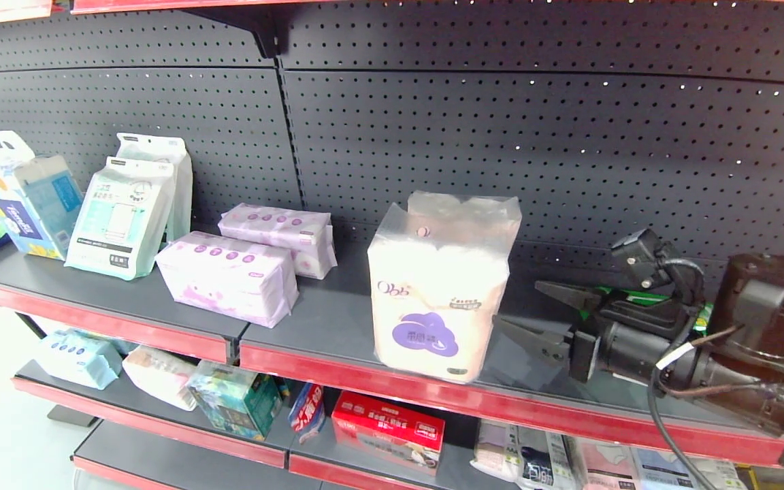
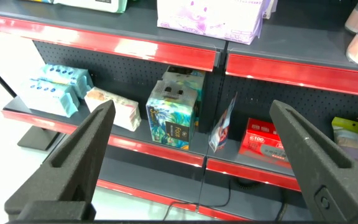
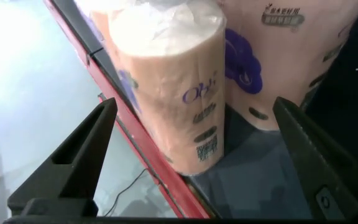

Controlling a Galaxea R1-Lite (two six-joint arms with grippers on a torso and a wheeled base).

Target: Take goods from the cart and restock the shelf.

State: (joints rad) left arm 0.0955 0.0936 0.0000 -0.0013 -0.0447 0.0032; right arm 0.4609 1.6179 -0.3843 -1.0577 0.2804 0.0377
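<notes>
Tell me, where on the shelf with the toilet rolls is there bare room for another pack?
The widest bare board of the shelf lies right of the toilet roll pack. Right of that pack a green pack lies at the back, and the right arm's open jaws sit there. The left end is crowded with pouches.

Head camera before shelf (image 1: 337,320); right wrist camera close beside same roll pack (image 3: 173,87)
</notes>
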